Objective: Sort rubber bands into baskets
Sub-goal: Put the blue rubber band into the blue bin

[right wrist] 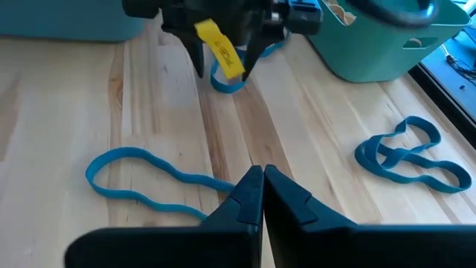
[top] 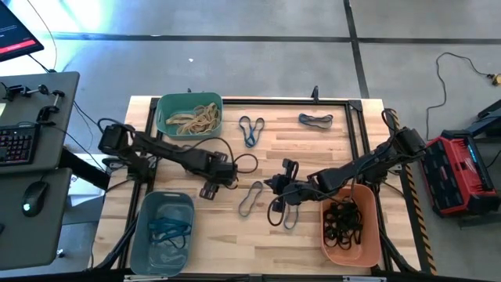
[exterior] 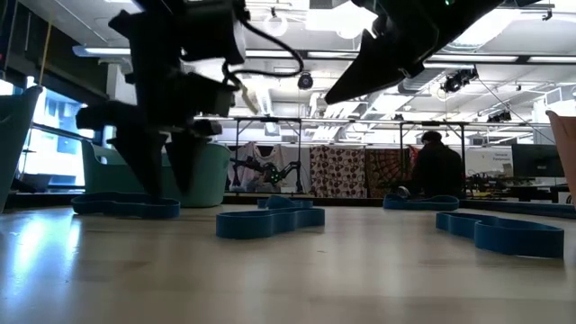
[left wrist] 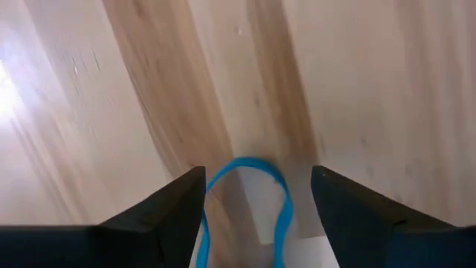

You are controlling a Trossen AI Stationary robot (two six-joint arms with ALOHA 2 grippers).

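On table (top: 305, 235), three baskets (top: 189, 114), five loose bands (top: 251, 130)

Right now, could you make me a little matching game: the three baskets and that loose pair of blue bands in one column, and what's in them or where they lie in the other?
Things:
1. green basket
2. grey-blue basket
3. orange basket
4. blue band pair

Contents or place:
A. holds black bands
B. lies on the bare table, right of the green basket in the high view
C. holds tan bands
D. holds blue bands

Pairs: 1-C, 2-D, 3-A, 4-B
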